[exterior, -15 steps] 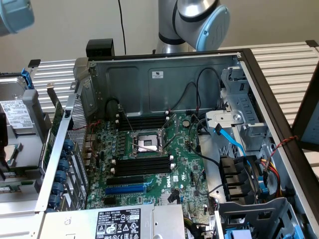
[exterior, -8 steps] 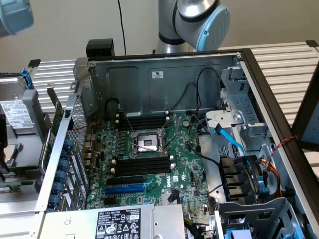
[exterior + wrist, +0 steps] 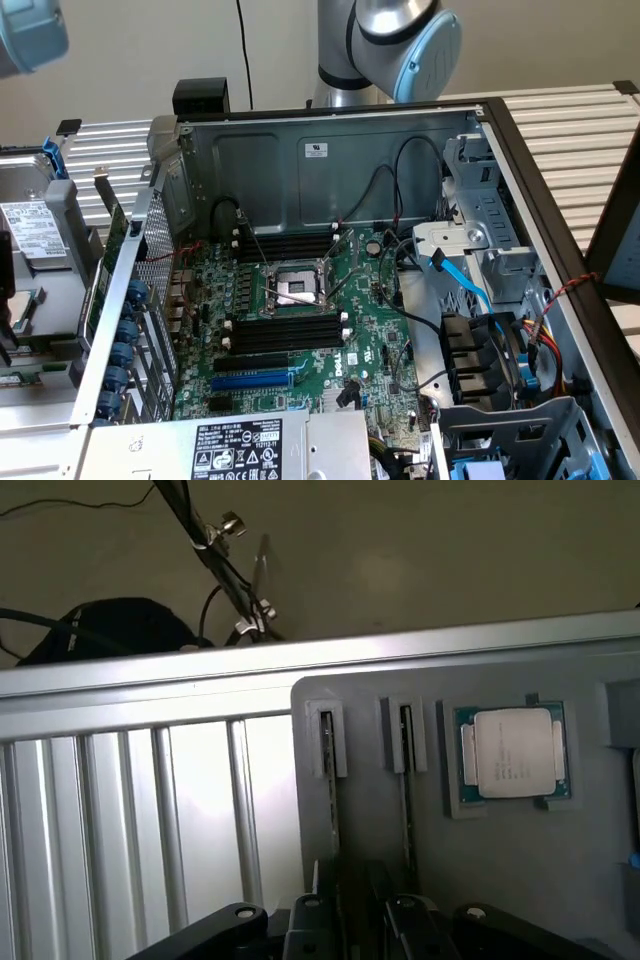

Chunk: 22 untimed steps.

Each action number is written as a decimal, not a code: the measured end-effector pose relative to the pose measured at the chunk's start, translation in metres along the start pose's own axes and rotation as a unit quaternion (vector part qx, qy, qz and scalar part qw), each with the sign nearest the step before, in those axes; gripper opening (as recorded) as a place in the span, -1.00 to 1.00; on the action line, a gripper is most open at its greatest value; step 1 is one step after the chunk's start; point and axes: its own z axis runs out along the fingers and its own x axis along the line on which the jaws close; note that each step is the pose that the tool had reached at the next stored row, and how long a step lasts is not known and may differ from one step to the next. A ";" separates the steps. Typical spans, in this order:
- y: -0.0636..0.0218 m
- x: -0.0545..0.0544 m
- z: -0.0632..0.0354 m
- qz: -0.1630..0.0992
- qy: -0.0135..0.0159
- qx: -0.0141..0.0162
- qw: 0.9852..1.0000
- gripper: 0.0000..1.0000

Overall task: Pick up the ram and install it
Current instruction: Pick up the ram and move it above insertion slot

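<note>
In the wrist view, two thin dark boards stand on edge in clips of a grey holder tray (image 3: 360, 710); seen edge-on, they look like the ram (image 3: 330, 810), with a second stick (image 3: 407, 810) beside it. My gripper (image 3: 365, 925) hangs just above them, open, with one black finger (image 3: 318, 920) over the first stick and the other near the second. Nothing is held. The open computer case shows empty long black memory slots (image 3: 285, 335) on the motherboard, with more black slots (image 3: 290, 245) behind the processor socket (image 3: 295, 285).
A processor chip (image 3: 510, 750) sits in its own pocket of the tray beside the sticks. A ribbed metal table (image 3: 130, 820) surrounds the tray. In the case, a blue expansion slot (image 3: 255, 380) sits left of centre, and loose cables (image 3: 450, 280) and a drive cage (image 3: 500, 260) crowd the exterior view's right.
</note>
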 end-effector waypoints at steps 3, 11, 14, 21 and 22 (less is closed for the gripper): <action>0.0000 0.000 0.0002 -0.007 0.000 0.000 1.000 -0.47; -0.0003 0.000 0.0088 -0.007 0.001 0.000 1.000 -0.47; -0.0003 0.000 0.0131 -0.007 0.001 0.000 1.000 -0.47; -0.0004 0.001 0.0133 -0.007 0.001 0.000 1.000 -0.47; -0.0004 0.001 0.0133 -0.007 0.001 0.000 1.000 -0.47</action>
